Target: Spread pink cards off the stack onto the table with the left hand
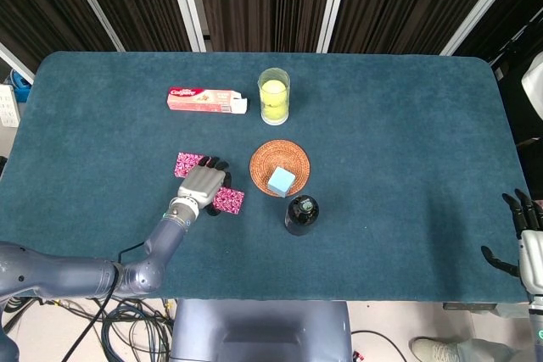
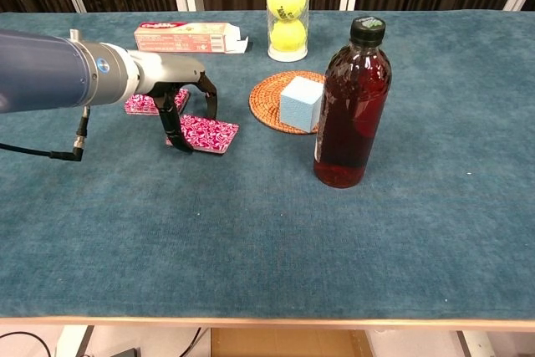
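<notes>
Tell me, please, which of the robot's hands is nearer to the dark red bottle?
Left. The left hand rests on the pink cards just beside the bottle, while the right hand hangs past the table's right edge.

My head camera looks steeply down from high above the near edge, taking in the whole table (image 1: pixel 407 125) up to the curtains. My chest camera sits low and close at that edge, facing across it. Both share the bottle (image 1: pixel 301 214) (image 2: pixel 351 102) and my left hand (image 1: pixel 202 184) (image 2: pixel 185 99).
</notes>
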Motion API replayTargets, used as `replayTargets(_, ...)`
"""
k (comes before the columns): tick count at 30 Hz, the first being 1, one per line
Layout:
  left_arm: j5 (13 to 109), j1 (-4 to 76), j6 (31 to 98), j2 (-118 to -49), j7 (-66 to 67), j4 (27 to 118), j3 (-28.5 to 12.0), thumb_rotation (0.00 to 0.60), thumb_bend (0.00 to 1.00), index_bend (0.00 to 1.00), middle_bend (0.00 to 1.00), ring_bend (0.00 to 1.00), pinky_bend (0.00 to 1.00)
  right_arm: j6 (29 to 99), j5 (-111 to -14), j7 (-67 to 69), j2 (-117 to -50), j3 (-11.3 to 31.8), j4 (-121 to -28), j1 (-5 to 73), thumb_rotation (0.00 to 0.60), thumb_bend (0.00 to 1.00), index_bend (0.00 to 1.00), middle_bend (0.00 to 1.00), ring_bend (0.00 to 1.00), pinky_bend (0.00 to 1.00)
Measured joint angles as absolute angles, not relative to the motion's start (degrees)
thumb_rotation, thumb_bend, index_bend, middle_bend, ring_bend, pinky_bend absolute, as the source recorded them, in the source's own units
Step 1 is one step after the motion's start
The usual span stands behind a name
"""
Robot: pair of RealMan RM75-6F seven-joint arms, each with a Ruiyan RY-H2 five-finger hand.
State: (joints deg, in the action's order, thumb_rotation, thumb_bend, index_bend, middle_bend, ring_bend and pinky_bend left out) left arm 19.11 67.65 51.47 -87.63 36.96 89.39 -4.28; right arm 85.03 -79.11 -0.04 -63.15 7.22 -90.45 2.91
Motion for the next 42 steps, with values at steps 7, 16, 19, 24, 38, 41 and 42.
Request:
replayTargets(7,18.61,67.78,50.23,-87.45,37.44,89.11,-4.28,0.6,0.2,0.41,0.17,0.0,0.0,84.94,-78.88,-0.09,-63.19,7.3,-90.45,2.9,0.6,0.19,0.1,0.04,0.08,0.21)
replayTargets(16,18.41,67.93,49.52,-87.34,37.68,88.87,-4.3,0.6,0.2,0.38,0.16,0.0,0.0,85.03,-78.8,-0.12,-63.19,7.38,-90.47,2.85,0.6,0.19,0.1,0.04,0.08,0.21)
replayTargets(19,18.57,67.91,49.66,-87.23,37.68,89.05,-4.33,0.6,0.2,0.38,0.16,0.0,0.0,85.03,-78.78,-0.2,-63.21,7.39,-90.48,2.85,0.6,0.19,0.1,0.04,0.08,0.21)
replayTargets(24,19.23,67.84,50.59,-86.69,37.78,89.46,-4.47,0.6,0.2,0.38,0.16,0.0,0.0,85.0,-78.74,-0.33,-63.23,7.42,-90.52,2.87,0.6,0.19,0.1,0.04,0.08,0.21)
replayTargets(38,21.98,66.42,54.12,-83.02,36.36,89.9,-6.07,0.6,0.12,0.36,0.15,0.0,0.0,84.76,-78.44,-1.15,-63.46,7.45,-90.76,2.99,0.6,0.19,0.1,0.04,0.08,0.21)
replayTargets(41,22.42,65.56,53.9,-82.13,34.89,87.83,-6.65,0.6,0.12,0.36,0.14,0.0,0.0,84.69,-78.28,-1.22,-63.47,7.5,-90.74,3.0,0.6,0.19,0.1,0.04,0.08,0.21)
replayTargets(42,22.46,65.19,53.38,-81.76,34.15,87.0,-6.88,0.6,0.12,0.35,0.14,0.0,0.0,84.62,-78.22,-1.28,-63.49,7.51,-90.73,3.02,0.6,0.19,0.1,0.04,0.08,0.21)
